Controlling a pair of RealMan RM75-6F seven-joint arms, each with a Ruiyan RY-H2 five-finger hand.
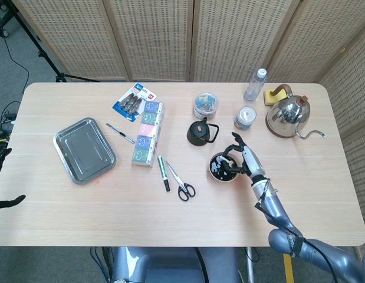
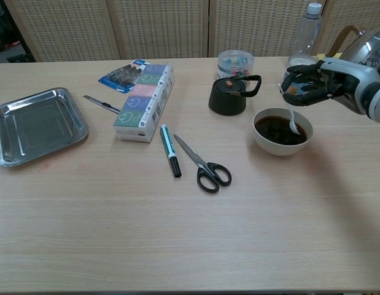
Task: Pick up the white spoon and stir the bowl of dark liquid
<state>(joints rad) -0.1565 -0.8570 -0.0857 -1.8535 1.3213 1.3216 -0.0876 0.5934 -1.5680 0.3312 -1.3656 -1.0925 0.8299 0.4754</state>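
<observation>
The white spoon (image 2: 293, 125) is held upright by its handle, its bowl end dipped into the dark liquid (image 2: 280, 130) on the side of the bowl (image 2: 282, 144) nearest the right hand (image 2: 312, 85). The fingers (image 2: 298, 91) are curled in and pinched on the top of the handle, directly above the bowl's far rim. The stirring step is judged to be in hand — the pick-up is done. What the next move seems to call for is a small sweep of the spoon round the liquid, kept shallow and inside the rim so that nothing is slopped onto the worktop (image 2: 190, 233). Just beyond the fingers stand a black teapot (image 2: 229, 96) and a plastic bottle (image 2: 303, 38) — both to be avoided. The left hand (image 1: 4, 203) is glimpsed at the frame edge, well away, its state not to be told.
</observation>
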